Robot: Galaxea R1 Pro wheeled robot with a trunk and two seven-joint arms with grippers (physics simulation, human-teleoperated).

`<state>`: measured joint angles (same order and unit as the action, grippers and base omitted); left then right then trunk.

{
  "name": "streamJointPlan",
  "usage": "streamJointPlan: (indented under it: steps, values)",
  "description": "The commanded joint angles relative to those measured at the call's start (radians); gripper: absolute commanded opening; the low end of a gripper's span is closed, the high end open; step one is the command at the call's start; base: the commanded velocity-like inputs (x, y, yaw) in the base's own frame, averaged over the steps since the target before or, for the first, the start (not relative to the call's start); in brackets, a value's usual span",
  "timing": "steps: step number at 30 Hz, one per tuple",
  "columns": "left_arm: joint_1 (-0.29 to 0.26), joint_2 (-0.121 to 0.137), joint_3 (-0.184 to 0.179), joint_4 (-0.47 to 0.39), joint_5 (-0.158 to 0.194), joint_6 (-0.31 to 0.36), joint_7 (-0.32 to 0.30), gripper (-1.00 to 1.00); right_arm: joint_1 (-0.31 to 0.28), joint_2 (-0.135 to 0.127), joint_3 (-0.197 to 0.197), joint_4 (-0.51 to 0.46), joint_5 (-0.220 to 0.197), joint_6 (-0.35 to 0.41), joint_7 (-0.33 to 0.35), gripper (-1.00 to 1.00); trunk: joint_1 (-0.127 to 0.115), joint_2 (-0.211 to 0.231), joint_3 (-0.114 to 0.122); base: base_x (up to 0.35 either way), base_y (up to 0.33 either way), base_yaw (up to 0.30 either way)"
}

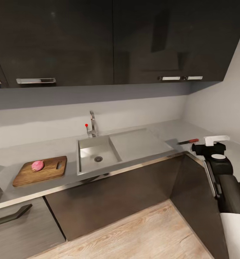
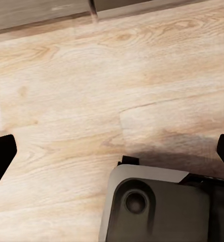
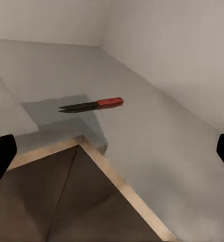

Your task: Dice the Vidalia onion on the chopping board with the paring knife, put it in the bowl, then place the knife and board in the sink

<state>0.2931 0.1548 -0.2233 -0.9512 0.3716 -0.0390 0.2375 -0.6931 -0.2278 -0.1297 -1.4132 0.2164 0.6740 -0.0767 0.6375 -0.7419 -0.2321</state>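
Onion on board, knife not yet picked up

Head view: Vidalia onion (image 1: 37, 165) sits whole on the chopping board (image 1: 40, 171), left of the sink (image 1: 97, 154) on the countertop (image 1: 141, 144). The paring knife (image 1: 188, 141) lies past the drainboard, just beyond the right gripper (image 1: 216, 141). Fetching the knife, dicing, bowling and clearing remain.

Left wrist view: wooden floor (image 2: 91, 101) between widely parted dark fingertips (image 2: 1, 151); nothing held.

Right wrist view: knife flat on the counter ahead, fingertips (image 3: 1, 156) spread wide, empty.
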Motion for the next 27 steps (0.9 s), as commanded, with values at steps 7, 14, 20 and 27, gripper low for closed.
streamJointPlan:
  steps: [7,14,20,27]
  values:
    - [0.0,0.0,-0.005,0.0,0.01,-0.004,0.008,1.0,-0.002,-0.136,0.001,-0.01,-0.141,0.117,0.267,1.0,0.0,-0.001,-0.001,0.038,-0.263,0.0]
    - [0.0,0.0,-0.005,0.0,0.01,-0.004,0.008,1.0,-0.002,-0.148,0.002,-0.012,-0.138,0.132,0.386,1.0,0.0,-0.001,-0.001,0.151,-0.253,0.0]
    - [0.0,0.0,-0.005,-0.004,0.01,-0.004,0.008,1.0,-0.002,-0.145,0.006,-0.013,-0.139,0.132,0.455,1.0,0.0,-0.001,-0.001,0.225,-0.138,0.0]
    - [0.0,0.0,-0.005,-0.011,0.01,-0.004,0.008,1.0,-0.002,-0.142,0.003,-0.013,-0.138,0.127,0.538,1.0,0.0,-0.001,-0.001,0.275,-0.013,0.0]
